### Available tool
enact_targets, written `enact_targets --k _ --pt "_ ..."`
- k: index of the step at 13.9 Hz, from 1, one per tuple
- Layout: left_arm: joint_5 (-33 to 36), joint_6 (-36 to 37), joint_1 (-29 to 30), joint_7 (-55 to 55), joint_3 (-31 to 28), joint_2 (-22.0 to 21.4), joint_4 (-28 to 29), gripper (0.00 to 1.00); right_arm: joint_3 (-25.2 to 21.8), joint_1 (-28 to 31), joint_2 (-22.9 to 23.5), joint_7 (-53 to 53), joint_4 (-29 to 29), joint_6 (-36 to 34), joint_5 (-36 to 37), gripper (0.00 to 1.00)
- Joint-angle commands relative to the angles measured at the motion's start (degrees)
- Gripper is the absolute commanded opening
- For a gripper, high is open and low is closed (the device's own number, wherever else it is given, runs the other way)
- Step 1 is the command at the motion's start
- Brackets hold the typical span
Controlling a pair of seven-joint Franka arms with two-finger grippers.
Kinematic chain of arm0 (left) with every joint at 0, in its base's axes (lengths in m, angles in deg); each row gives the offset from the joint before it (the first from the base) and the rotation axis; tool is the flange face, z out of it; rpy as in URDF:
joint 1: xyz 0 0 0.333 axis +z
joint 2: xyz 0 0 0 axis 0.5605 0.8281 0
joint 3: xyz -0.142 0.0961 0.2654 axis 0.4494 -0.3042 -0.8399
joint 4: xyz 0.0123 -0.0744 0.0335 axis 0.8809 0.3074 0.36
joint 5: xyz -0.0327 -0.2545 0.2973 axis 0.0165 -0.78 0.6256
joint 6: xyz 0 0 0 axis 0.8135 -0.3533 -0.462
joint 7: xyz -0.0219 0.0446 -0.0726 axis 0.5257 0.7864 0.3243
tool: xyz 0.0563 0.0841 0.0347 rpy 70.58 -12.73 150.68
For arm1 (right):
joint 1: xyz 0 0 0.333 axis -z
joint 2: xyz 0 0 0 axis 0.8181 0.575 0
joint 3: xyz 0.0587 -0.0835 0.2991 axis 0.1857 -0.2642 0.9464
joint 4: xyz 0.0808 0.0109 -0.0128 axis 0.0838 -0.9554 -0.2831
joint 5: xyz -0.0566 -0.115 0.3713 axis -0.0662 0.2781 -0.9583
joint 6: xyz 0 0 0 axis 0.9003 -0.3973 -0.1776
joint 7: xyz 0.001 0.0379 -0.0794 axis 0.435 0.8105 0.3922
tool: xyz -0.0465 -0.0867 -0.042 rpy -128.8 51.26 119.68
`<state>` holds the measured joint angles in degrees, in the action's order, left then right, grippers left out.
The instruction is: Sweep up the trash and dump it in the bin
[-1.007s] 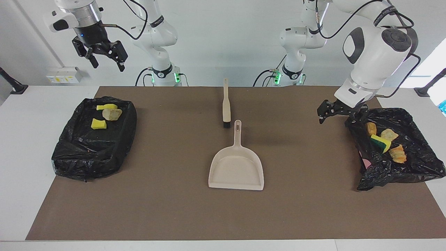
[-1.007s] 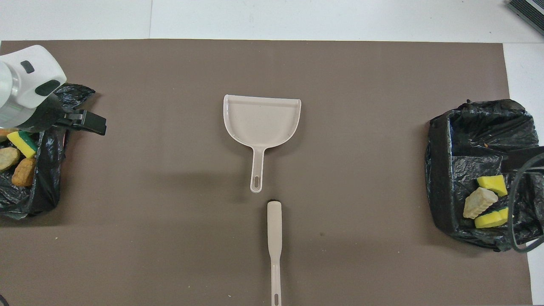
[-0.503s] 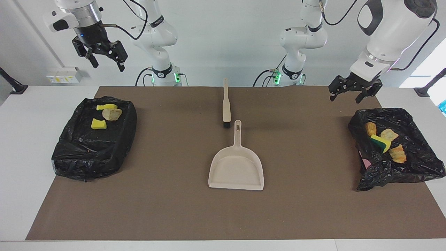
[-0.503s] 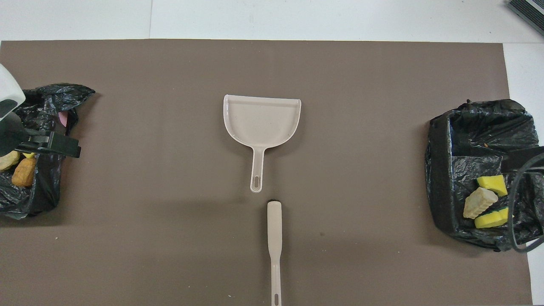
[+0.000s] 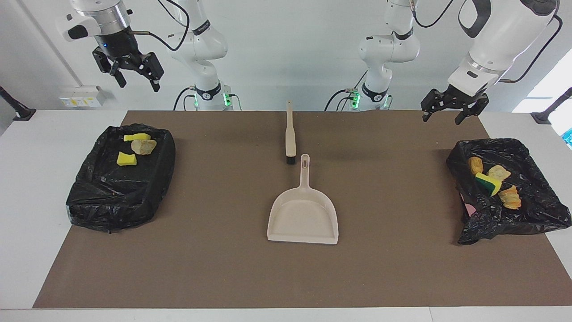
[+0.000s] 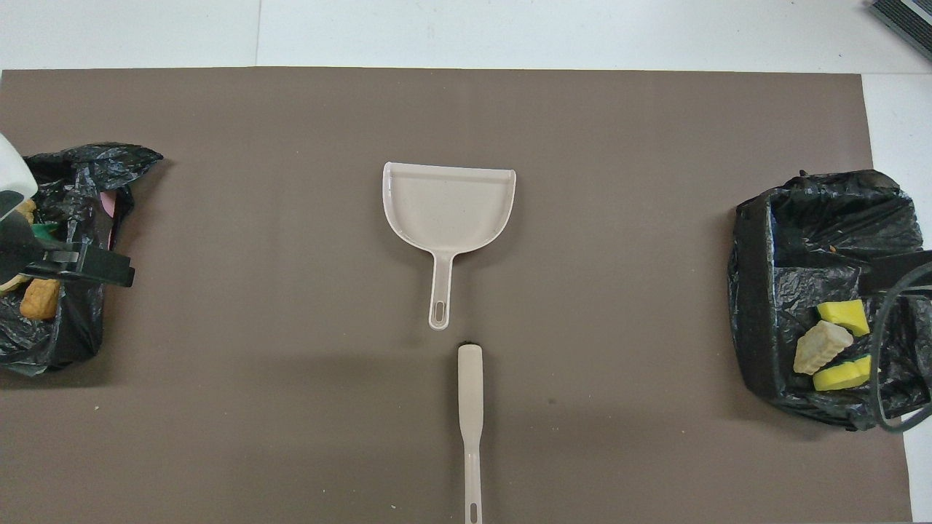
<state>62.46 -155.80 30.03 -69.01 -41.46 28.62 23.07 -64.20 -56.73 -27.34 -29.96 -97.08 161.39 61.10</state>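
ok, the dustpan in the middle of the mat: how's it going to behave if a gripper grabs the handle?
The dustpan looks like thin moulded plastic, so probably light and stiff. It lies flat with nothing in it, so a push likely slides it across the mat. The narrow handle may let the wide pan twist in a two-finger grip.

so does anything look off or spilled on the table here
Nothing spilled: all the trash lies inside the two black-lined bins, and the dustpan and brush lie neatly on the mat. One oddity: the bin at the left arm's end looks slumped.
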Motion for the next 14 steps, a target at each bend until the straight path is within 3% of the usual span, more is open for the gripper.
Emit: enact_targets --k 1,9,14 --pt "-0.42 -0.25 0.72 1.71 0.35 -1.12 1.06 1.00 0.57 0.87 -0.11 1.34 0.59 -0.94 -0.48 1.00" --pt "-0.51 3.97 0.90 1.81 0.35 0.82 -4.39 1.00 0.48 0.87 -0.11 1.34 0.50 -0.94 -0.48 1.00" --pt "-0.34 4.14 0.90 1.81 0.26 0.82 -4.48 1.00 0.57 0.87 -0.11 1.34 0.59 -0.94 -0.48 1.00"
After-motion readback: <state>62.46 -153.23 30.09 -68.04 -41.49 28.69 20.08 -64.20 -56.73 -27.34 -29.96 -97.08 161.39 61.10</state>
